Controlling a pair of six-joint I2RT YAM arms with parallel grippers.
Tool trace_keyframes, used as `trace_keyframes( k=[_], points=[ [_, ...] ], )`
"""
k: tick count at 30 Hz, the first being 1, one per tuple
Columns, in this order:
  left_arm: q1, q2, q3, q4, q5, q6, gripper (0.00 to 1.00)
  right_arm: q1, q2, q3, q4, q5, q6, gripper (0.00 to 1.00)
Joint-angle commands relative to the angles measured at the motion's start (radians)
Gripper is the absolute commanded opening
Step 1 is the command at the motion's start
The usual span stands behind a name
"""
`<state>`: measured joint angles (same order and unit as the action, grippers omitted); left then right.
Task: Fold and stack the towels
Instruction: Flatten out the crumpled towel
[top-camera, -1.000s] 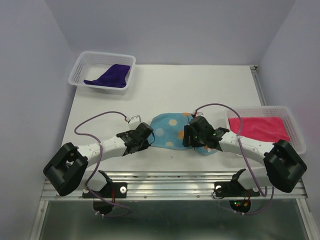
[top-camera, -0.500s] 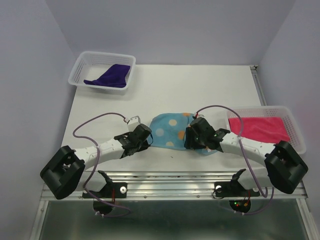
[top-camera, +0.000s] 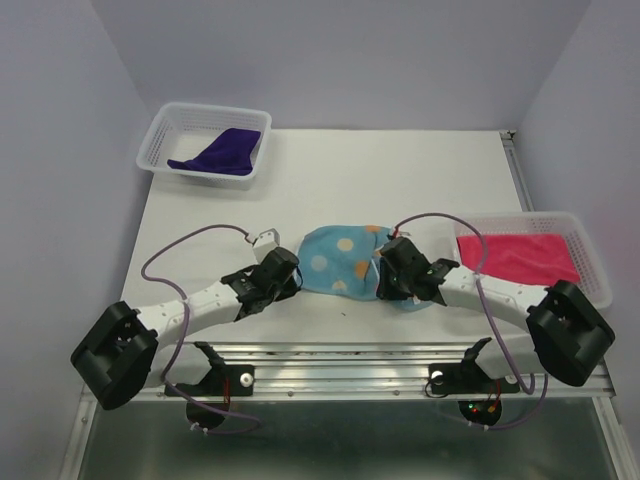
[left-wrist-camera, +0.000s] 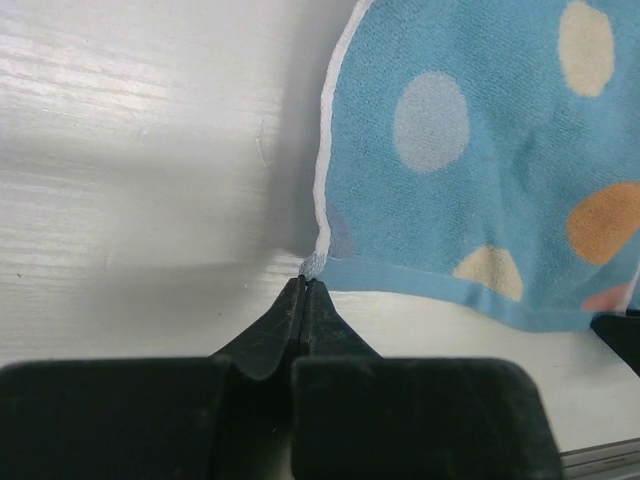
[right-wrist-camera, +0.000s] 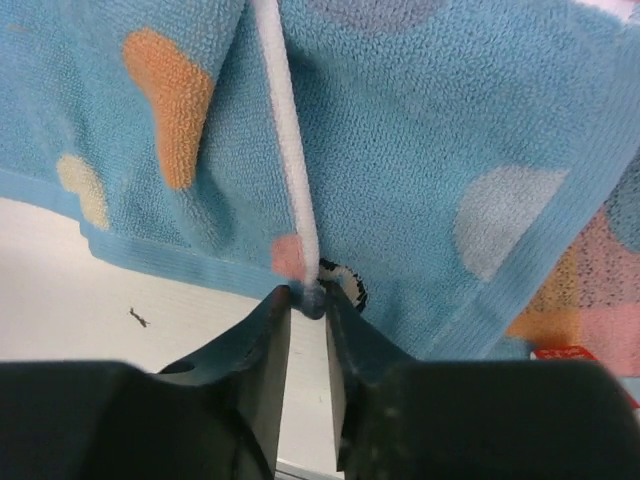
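Observation:
A light blue towel with pastel orange and yellow dots lies near the table's front edge between my two arms. My left gripper is shut on its near left corner. My right gripper is shut on its near right corner, at a white hem. The towel shows in both wrist views. A pink towel lies in the right basket. A navy-purple towel lies in the far left basket.
The two white mesh baskets stand at the far left and the right of the white table. A metal rail runs along the near edge. Cables loop from both arms.
Both grippers are in nearly the same place as before, at the towel's corners. The left arm's base link has swung left. The towel's near edge is stretched a bit flatter.

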<state>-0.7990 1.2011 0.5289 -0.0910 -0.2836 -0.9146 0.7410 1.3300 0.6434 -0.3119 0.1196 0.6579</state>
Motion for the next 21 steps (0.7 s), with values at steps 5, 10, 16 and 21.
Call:
trace_keyframes(
  k=[5,10,16,21],
  points=[
    [-0.005,-0.113,-0.023,0.059,0.001,0.043,0.0,0.008,-0.104,-0.001,0.057,0.104,-0.003,0.01],
    [-0.005,-0.262,0.04,0.085,0.023,0.121,0.0,0.008,-0.236,0.115,-0.01,0.089,-0.069,0.01],
    [-0.005,-0.382,0.239,0.152,-0.023,0.223,0.0,0.008,-0.377,0.301,-0.039,0.116,-0.148,0.01],
    [-0.005,-0.388,0.423,0.161,-0.031,0.305,0.0,0.009,-0.433,0.467,-0.041,0.173,-0.187,0.01]
  ],
)
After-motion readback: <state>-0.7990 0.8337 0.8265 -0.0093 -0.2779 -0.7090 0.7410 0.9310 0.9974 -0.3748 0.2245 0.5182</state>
